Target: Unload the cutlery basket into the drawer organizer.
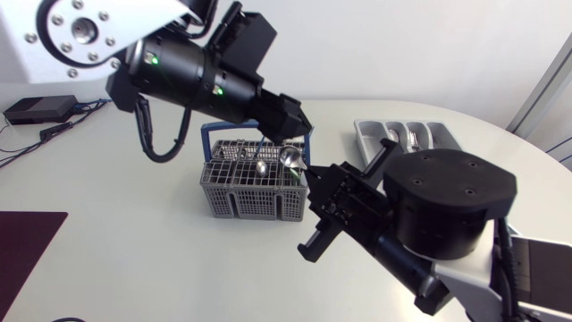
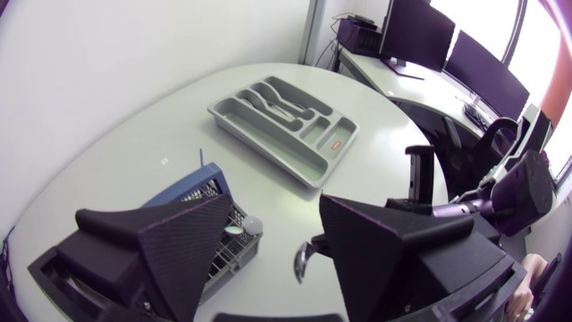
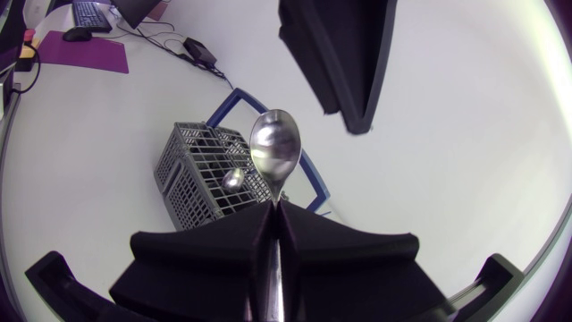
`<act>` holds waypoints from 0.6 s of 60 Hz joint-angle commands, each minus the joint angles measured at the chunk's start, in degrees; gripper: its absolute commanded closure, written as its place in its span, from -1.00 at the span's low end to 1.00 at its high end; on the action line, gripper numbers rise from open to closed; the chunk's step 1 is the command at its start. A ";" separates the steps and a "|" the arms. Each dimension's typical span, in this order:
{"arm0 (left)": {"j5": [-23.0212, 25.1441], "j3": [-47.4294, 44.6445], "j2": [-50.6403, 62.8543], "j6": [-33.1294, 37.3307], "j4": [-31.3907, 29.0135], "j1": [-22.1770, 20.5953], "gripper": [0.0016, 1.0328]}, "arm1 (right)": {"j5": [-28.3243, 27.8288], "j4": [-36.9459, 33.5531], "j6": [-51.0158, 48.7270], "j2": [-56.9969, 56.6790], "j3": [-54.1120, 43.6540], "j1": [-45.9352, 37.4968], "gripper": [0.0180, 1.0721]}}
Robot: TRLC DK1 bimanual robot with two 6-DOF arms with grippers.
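Note:
A grey cutlery basket (image 1: pixel 248 190) with a blue handle stands mid-table; one spoon (image 1: pixel 262 167) still stands in it. My right gripper (image 1: pixel 315 183) sits just right of the basket, shut on the handle of another spoon (image 1: pixel 290 159). In the right wrist view that spoon's bowl (image 3: pixel 274 148) rises from between the closed fingers (image 3: pixel 313 246). My left gripper (image 1: pixel 288 134) hangs above the basket's right end. It is open in the left wrist view (image 2: pixel 275 210), with nothing between its fingers and the basket (image 2: pixel 234 250) below. The grey drawer organizer (image 1: pixel 362 136) lies at the back right.
Some cutlery lies in the organizer's compartments (image 1: pixel 413 137). A dark purple mat (image 1: pixel 27 241) covers the table's front left corner. A black box with cables (image 1: pixel 40 109) sits at the back left. My right arm's bulky black wrist (image 1: pixel 447 201) fills the front right.

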 commanded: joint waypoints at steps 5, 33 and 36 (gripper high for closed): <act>0.07 4.06 -2.64 -0.71 0.33 4.36 -0.73 | -4.90 -5.09 -0.20 -4.07 -2.24 -2.53 0.88; 2.01 -2.62 -4.58 14.15 -4.94 10.52 -0.72 | -43.58 -25.92 -9.26 -5.91 0.66 -36.98 0.89; 2.09 -3.76 -4.58 14.15 -5.03 10.52 -0.72 | -47.44 -27.85 -11.89 -4.68 1.62 -40.93 0.89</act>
